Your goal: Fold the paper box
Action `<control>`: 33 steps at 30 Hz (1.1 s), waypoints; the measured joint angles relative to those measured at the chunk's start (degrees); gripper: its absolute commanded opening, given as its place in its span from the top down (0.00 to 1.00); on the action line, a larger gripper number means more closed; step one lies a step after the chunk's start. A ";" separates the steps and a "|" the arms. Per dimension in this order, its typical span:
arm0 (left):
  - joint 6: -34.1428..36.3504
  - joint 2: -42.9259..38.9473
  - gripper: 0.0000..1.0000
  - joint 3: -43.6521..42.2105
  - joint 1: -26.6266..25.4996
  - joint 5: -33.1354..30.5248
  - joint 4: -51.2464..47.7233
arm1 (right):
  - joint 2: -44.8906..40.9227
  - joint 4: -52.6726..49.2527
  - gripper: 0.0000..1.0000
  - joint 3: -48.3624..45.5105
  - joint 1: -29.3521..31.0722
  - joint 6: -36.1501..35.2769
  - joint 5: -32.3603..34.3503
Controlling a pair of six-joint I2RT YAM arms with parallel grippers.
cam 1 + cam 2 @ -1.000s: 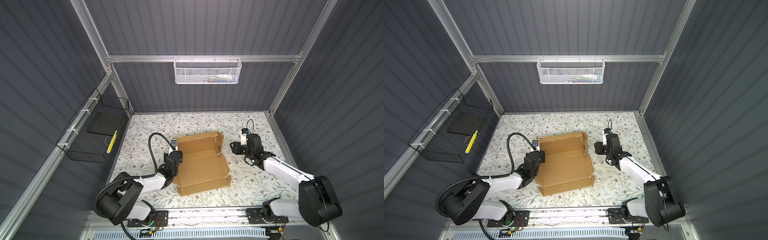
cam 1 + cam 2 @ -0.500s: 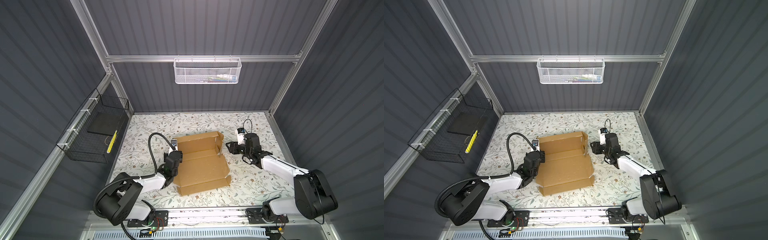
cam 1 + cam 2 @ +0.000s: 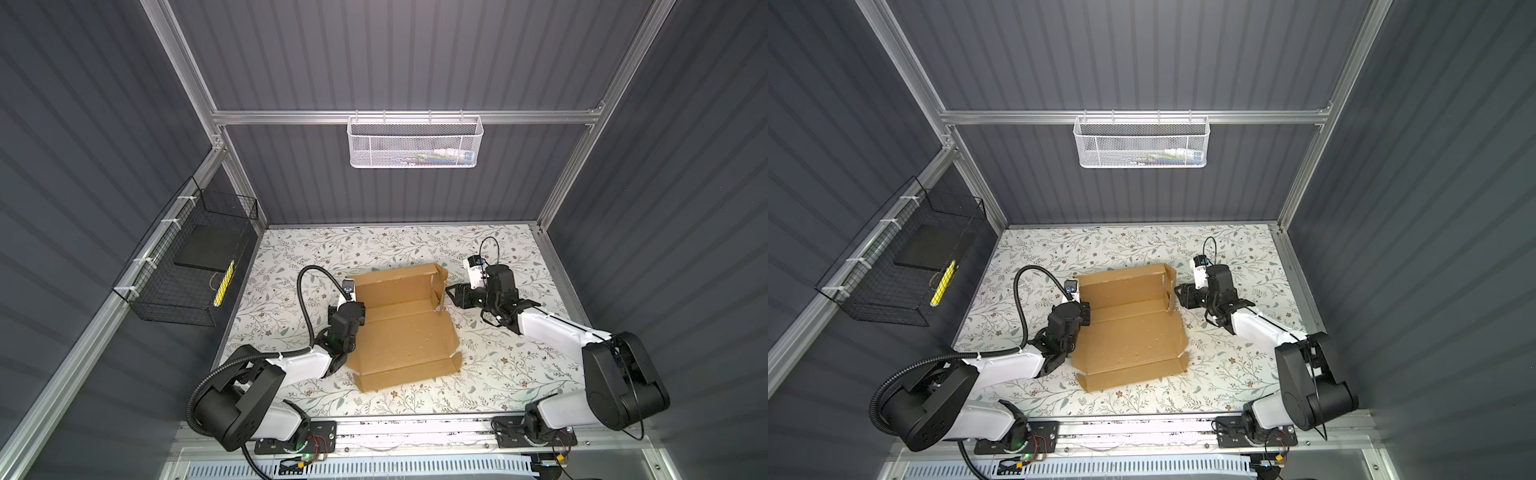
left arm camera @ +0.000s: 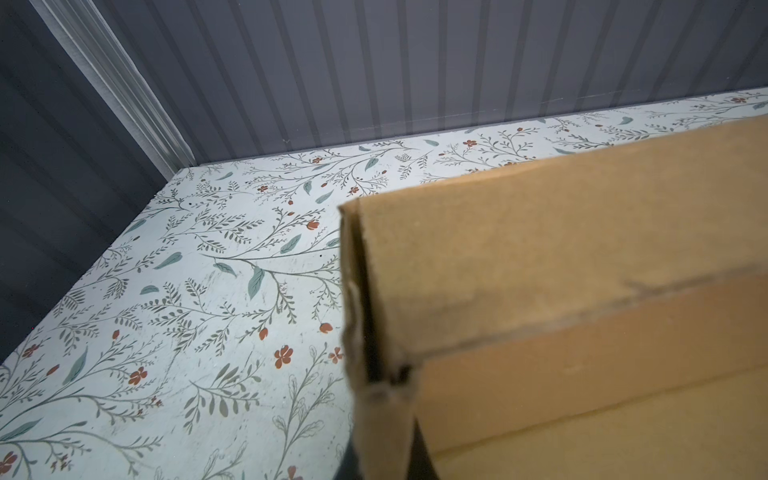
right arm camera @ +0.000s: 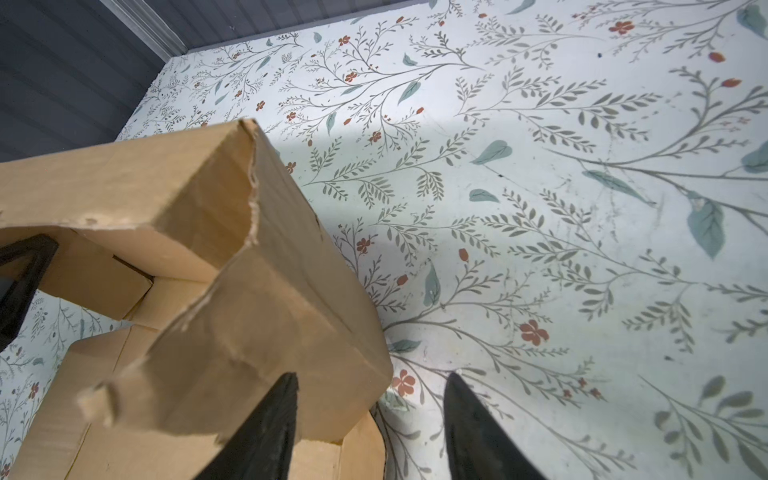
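The paper box (image 3: pixel 403 332) (image 3: pixel 1129 332) is brown cardboard lying mid-table, its far panel raised upright and its near wall folded. My left gripper (image 3: pixel 360 315) (image 3: pixel 1086 313) sits at the box's left edge. In the left wrist view it (image 4: pixel 384 455) is shut on the thin left side flap of the box (image 4: pixel 561 291). My right gripper (image 3: pixel 451 293) (image 3: pixel 1179 293) hangs by the right end flap of the raised panel. In the right wrist view it (image 5: pixel 372 376) is open, with the flap's (image 5: pixel 249 270) lower corner between its fingers (image 5: pixel 270 424).
A white mesh basket (image 3: pixel 415 143) hangs on the back wall. A black wire basket (image 3: pixel 191 266) is fixed to the left wall. The floral table top (image 3: pixel 498 365) ends at walls on three sides and at a metal rail (image 3: pixel 415 428) in front.
My right gripper has moved left, closing in on the box's right end flap. The left gripper and the box have stayed put.
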 measured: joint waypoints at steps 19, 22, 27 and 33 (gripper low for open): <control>0.00 0.00 1.00 0.31 0.00 0.33 -0.37 | 3.30 -1.73 0.45 5.07 2.99 -2.14 0.17; 0.00 0.00 1.00 0.35 0.00 0.35 -0.39 | 3.85 -1.97 0.48 5.70 3.28 -2.38 0.22; 0.00 0.00 1.00 0.70 0.00 0.55 -0.44 | 4.70 -2.19 0.51 6.75 3.74 -3.02 0.22; -0.02 0.00 1.00 1.38 0.00 0.94 -0.81 | 5.75 -2.23 0.53 8.13 4.33 -3.43 0.26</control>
